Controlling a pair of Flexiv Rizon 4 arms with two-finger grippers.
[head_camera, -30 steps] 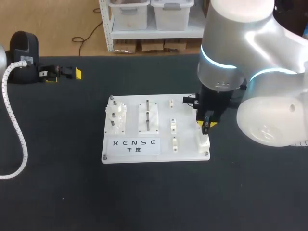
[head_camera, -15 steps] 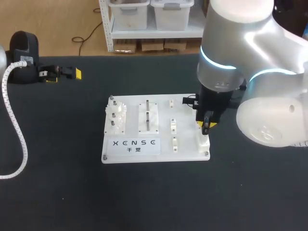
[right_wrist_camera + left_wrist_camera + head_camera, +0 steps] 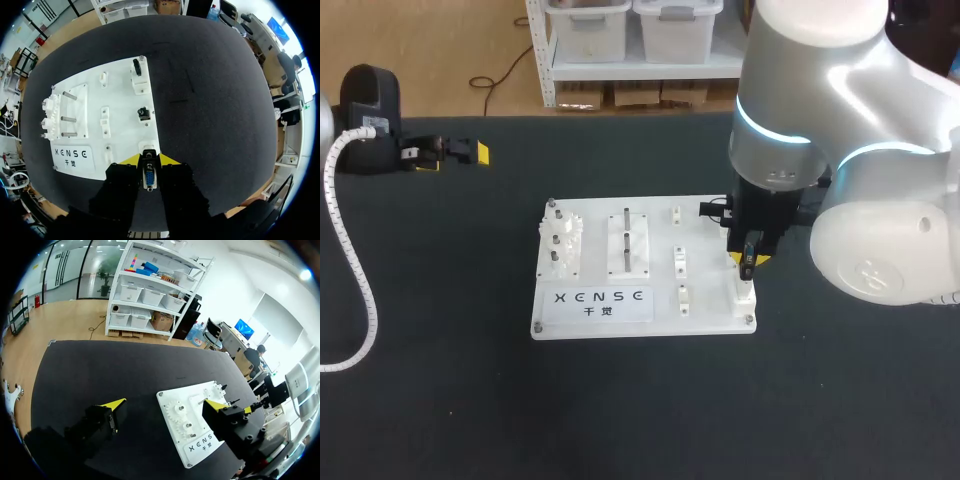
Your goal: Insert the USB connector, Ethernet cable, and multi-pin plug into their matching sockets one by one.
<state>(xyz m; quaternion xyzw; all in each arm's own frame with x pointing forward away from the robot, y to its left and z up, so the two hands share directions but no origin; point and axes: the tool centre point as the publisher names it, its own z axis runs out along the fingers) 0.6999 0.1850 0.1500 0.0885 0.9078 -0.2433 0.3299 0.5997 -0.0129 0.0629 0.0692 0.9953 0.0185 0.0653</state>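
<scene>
Right wrist view, my right gripper (image 3: 149,161) clamped on the multi-pin plug (image 3: 149,177), plug at the socket (image 3: 744,293) on the white board's (image 3: 120,95) corner, left gripper (image 3: 165,404) spread wide, holding nothing.

Table (image 3: 450,400): black, matte, lying under everything else.
Board (image 3: 710,305): white, flat on the table near its middle.
Gear fixture (image 3: 561,240): white, at the board's left end, with small gears set in a row.
Peg block (image 3: 628,243): white, just beside the gear fixture toward the board's middle, with thin metal rods on it.
Label plate (image 3: 599,301): white with dark lettering, along the board's near edge, in front of the gears and pegs.
Small brackets (image 3: 679,260): three, white, in a line right of the peg block, each apart from the next.
Corner screws (image 3: 551,201): dark, small, at the board's corners.
</scene>
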